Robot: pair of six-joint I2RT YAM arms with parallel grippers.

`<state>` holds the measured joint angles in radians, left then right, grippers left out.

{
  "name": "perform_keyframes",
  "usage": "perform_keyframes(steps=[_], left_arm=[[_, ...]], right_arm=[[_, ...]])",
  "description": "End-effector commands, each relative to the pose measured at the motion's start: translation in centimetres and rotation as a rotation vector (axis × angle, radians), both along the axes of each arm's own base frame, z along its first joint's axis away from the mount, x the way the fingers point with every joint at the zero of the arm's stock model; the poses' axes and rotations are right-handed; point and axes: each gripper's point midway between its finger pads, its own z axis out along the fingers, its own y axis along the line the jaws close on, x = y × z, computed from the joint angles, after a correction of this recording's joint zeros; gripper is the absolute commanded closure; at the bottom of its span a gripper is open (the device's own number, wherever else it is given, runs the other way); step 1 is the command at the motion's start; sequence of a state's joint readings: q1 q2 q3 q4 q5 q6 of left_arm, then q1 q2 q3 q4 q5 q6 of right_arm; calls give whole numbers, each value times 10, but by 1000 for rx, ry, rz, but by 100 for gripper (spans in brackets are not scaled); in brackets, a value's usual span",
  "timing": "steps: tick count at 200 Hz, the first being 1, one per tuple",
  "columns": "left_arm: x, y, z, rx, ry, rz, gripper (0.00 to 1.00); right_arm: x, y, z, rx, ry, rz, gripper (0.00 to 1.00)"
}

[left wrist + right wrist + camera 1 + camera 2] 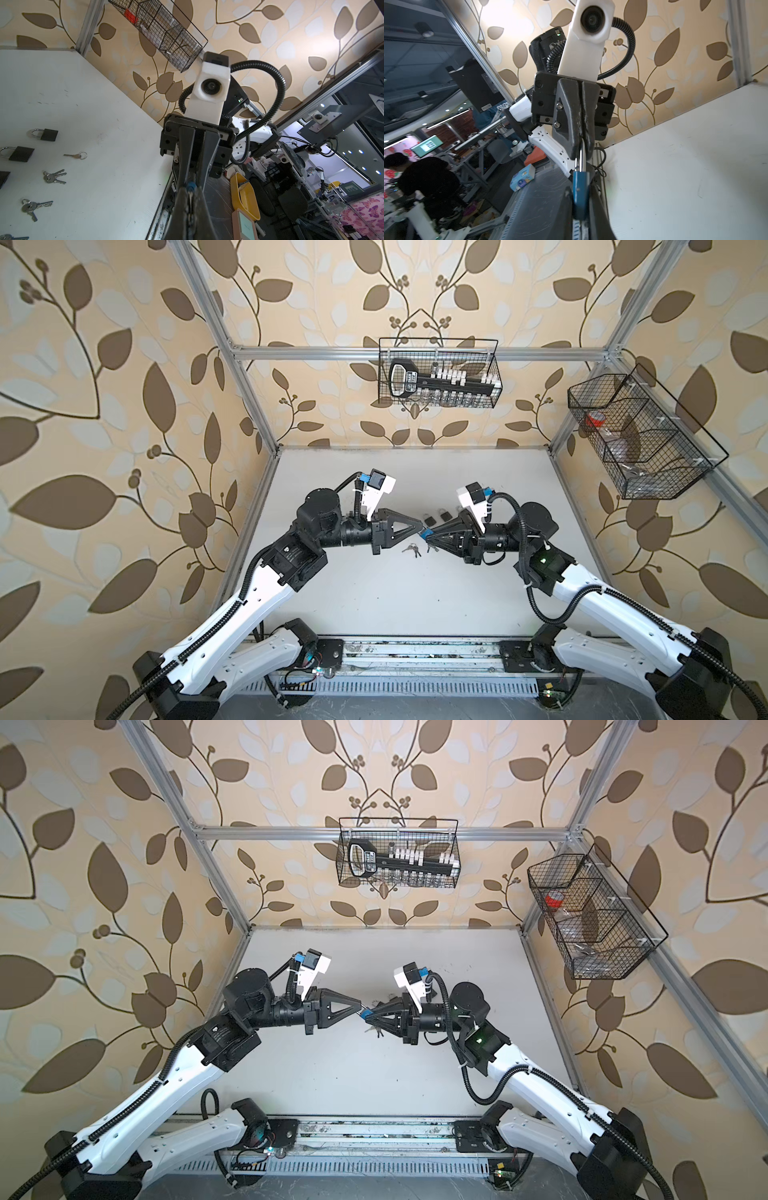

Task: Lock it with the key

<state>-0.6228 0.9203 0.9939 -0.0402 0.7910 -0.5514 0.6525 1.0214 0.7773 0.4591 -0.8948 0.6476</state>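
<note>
White table (104, 99) with black padlocks (49, 135) and scattered key bunches (54, 177)

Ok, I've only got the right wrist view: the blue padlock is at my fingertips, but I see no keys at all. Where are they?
Observer: Bunches of keys lie loose on the table, close to where the blue padlock is held.
Operator: Any other locks down there?
Observer: Yes. Three black padlocks lie in a row on the table, farther from the robot than the keys.
</note>
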Motion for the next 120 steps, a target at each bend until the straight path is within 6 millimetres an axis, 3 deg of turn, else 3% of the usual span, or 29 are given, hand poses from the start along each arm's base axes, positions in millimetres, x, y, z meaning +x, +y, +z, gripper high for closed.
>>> perform_keyframes(steps=[1,69,120], left_arm=[[-12,7,23,-28,-85,-20,100],[-11,2,16,-17,-65,-32,100],[-16,-12,5,-16,-28,-68,100]], right_arm=[[-32,-7,58,109,-111,144,100],[-30,-5,68,127,-101,134,100],[-4,-3,66,83,-129,-27,100]])
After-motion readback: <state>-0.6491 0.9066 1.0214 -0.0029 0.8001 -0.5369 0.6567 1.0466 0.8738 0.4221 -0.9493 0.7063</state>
